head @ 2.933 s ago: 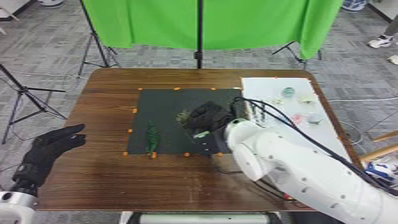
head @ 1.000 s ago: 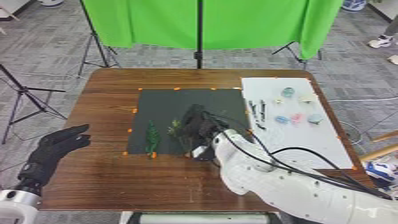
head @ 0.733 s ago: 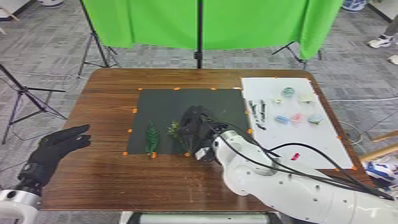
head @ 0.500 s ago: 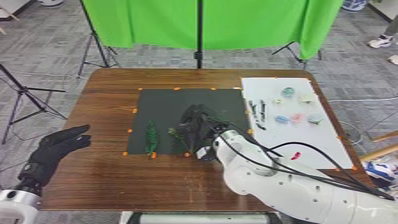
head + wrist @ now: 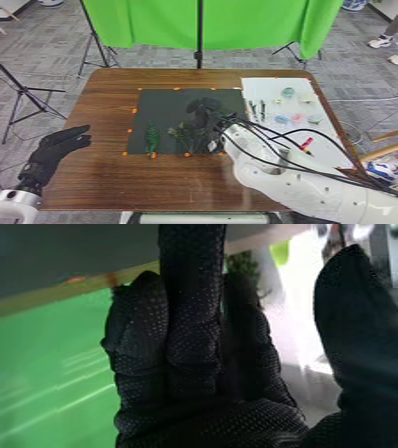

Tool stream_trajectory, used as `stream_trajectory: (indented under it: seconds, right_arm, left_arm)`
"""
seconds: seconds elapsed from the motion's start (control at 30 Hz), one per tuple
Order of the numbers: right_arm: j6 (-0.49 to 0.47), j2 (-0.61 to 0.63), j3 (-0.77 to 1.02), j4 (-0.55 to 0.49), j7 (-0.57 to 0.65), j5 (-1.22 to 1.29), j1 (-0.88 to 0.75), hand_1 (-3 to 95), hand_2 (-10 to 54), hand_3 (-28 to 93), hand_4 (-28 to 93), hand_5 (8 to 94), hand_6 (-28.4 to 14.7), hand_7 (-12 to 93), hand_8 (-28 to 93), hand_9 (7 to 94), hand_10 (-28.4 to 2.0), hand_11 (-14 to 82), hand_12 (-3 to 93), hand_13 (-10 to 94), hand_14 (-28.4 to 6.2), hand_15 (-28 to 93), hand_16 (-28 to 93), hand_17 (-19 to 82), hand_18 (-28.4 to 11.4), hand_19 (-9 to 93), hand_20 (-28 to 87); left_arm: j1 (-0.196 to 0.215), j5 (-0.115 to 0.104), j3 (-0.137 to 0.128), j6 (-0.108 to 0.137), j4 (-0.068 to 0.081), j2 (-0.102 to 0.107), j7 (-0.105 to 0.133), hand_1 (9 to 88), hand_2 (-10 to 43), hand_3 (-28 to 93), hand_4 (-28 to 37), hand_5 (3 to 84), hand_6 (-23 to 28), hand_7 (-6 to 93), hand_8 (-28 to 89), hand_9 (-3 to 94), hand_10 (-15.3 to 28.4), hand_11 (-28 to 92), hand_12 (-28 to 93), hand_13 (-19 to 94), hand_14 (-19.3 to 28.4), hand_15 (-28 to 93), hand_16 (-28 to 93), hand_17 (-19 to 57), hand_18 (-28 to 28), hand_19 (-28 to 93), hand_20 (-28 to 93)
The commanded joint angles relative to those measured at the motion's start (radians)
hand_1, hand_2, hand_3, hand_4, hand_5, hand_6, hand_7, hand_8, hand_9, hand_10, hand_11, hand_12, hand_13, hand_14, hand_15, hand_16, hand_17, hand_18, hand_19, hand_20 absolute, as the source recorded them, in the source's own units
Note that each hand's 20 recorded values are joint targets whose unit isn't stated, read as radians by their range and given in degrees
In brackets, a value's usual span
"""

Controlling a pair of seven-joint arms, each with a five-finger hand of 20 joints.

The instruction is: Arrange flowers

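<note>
One leafy green stem [image 5: 152,139] lies on the black mat [image 5: 164,102]; beside it are thinner sprigs [image 5: 187,138], too tangled to count. Over the mat, the right hand [image 5: 205,106] has straight fingers, thumb apart, gripping nothing. The left hand [image 5: 55,147] is loosely open, empty. Six small flower heads [image 5: 288,92] dot the white sheet [image 5: 265,85].

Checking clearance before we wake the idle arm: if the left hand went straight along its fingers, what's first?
Probably the left edge of the dark mat, after some brown tabletop. Height is unclear; the left hand may pass above it.
</note>
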Motion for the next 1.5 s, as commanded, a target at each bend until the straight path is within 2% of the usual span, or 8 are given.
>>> stream_trajectory:
  seconds: [0.03,0.17,0.3,0.5,1.0,1.2,1.43,1.5]
  right_arm:
    - [-0.277,0.056,0.125,0.015,0.135,0.048,0.079,31.9,-9.5,64,-13,49.6,-2.6,11,-6,57.1,-17.5,7.5,16.1,88,-6.7,40,26,65,-9.9,78,33]
    - [-0.413,0.064,0.194,0.036,0.194,0.073,0.069,29.4,-9.5,60,-13,44.1,-4.2,6,-5,49.6,-20.1,5.8,14.3,88,-6.8,43,25,64,-10.3,81,32]
    - [-0.426,0.07,0.221,0.058,0.241,0.04,0.051,28.3,-9.5,56,-13,42.8,-6.9,4,-4,47.6,-22.3,5.4,13.2,87,-7.1,45,25,64,-10.2,82,31]
    - [-0.461,0.065,0.223,0.096,0.288,0.012,0.044,28.0,-9.5,55,-13,46.4,-8.5,4,-4,57.7,-22.5,7.6,13.6,90,-6.2,47,25,65,-9.4,87,30]
    - [-0.46,0.039,0.251,0.168,0.352,-0.052,-0.028,31.1,-9.5,55,-13,49.7,-8.8,5,-5,67.0,-22.1,8.6,14.1,94,-4.1,47,26,69,-7.2,90,28]
    - [-0.36,0.025,0.242,0.18,0.335,-0.066,-0.071,33.1,-9.5,56,-13,52.1,-7.0,6,-5,70.8,-21.3,9.4,14.4,94,-3.5,49,25,70,-6.8,90,27]
    - [-0.168,0.013,0.213,0.201,0.3,-0.094,-0.117,48.1,-9.5,60,-15,63.9,-7.0,17,-5,82.3,-17.1,19.2,17.8,94,-1.1,55,21,73,-4.8,89,30]
    - [-0.129,0.01,0.212,0.201,0.3,-0.079,-0.129,56.6,-9.5,53,-12,65.9,-7.1,21,5,85.3,-15.0,16.7,26.5,94,-0.7,56,20,74,-4.4,88,34]
  left_arm:
    - [0.014,0.007,-0.002,-0.007,0.0,-0.012,-0.002,31.9,-3.7,62,-16.4,45.8,6.0,9.6,-5,46.3,15.0,17,11,38,19.6,21,0,9.9,15.3,20,23]
    - [0.021,0.006,-0.006,-0.006,-0.002,-0.016,-0.004,32.1,-3.5,62,-16.4,45.8,6.0,9.6,-5,46.3,15.0,17,11,38,19.6,21,0,9.9,15.3,20,23]
    - [0.025,0.006,-0.006,-0.004,-0.005,-0.018,-0.004,32.0,-3.5,62,-16.3,45.8,6.0,9.7,-5,46.3,15.0,17,11,38,19.5,21,0,9.9,15.3,20,23]
    - [0.022,0.008,-0.003,-0.004,-0.005,-0.018,-0.004,32.1,-3.5,62,-16.3,45.8,6.0,9.6,-5,46.3,15.0,17,11,38,19.5,21,0,9.9,15.3,20,23]
    - [0.013,0.007,0.001,-0.016,-0.001,-0.011,-0.014,32.1,-3.4,61,-16.3,45.8,6.0,9.6,-5,46.3,15.2,17,11,38,19.6,21,0,9.9,15.3,20,23]
    - [0.01,0.006,0.001,-0.026,0.003,-0.012,-0.019,32.3,-3.3,61,-16.3,45.9,5.9,9.6,-5,46.3,15.0,17,11,38,19.6,21,0,9.9,15.3,20,23]
    - [0.01,0.006,0.0,-0.025,0.003,-0.014,-0.019,32.1,-3.4,62,-16.2,45.8,5.7,9.8,-5,46.2,15.0,17,11,38,19.6,21,0,9.9,15.2,20,23]
    - [0.004,0.006,0.002,-0.028,0.004,-0.011,-0.022,32.2,-3.3,61,-16.2,45.8,5.7,9.8,-5,46.2,15.0,17,11,38,19.6,21,0,9.9,15.3,20,23]
